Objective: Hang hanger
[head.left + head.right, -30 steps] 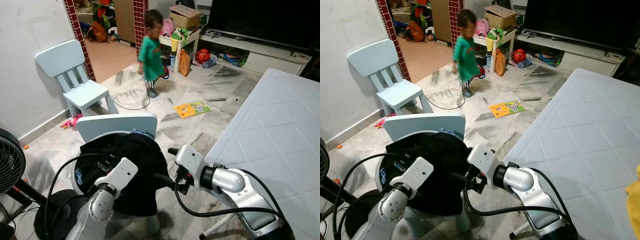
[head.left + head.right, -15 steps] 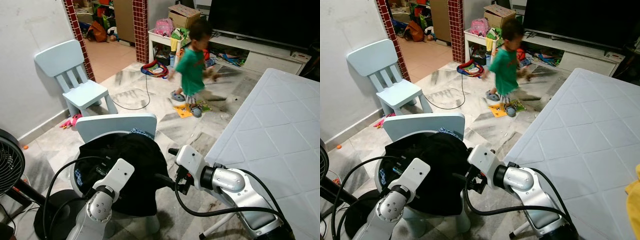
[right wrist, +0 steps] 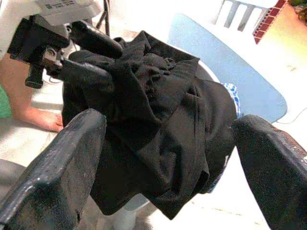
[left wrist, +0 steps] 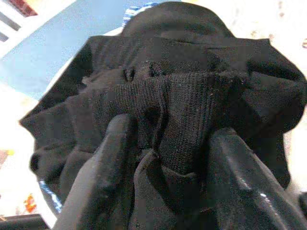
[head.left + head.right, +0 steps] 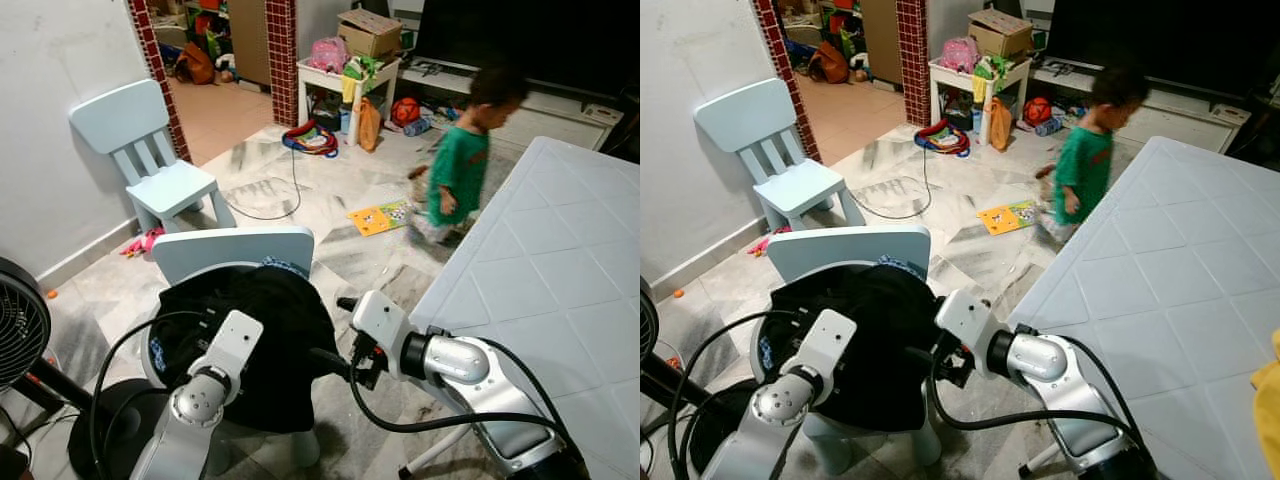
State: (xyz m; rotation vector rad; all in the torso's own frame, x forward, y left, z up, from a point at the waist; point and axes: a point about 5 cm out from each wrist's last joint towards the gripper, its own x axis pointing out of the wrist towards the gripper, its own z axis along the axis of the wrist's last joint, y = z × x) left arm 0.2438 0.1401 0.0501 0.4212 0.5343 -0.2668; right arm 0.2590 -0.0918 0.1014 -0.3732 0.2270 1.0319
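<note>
A black garment (image 5: pixel 255 335) lies heaped on the seat of a small light-blue chair (image 5: pixel 235 250) just in front of me. My left gripper (image 4: pixel 172 129) is over the heap from the near side, open around a ribbed fold of the cloth, which bunches between its fingers (image 4: pixel 112 158). My right gripper (image 5: pixel 328 328) stands open at the garment's right edge, its fingers (image 3: pixel 62 163) spread wide and holding nothing. In the right wrist view the heap (image 3: pixel 158 124) fills the gap ahead, with the left gripper on its far side.
A child (image 5: pixel 455 165) in a green shirt walks on the floor beside the white tiled table (image 5: pixel 560 270) on my right. A second blue chair (image 5: pixel 150 150) stands by the left wall, a fan (image 5: pixel 20 335) at near left, a picture book (image 5: pixel 385 215) on the floor.
The child has crossed from the doorway side to the right, up to the table. My left wrist has shifted a little over the garment. The right arm holds still.
</note>
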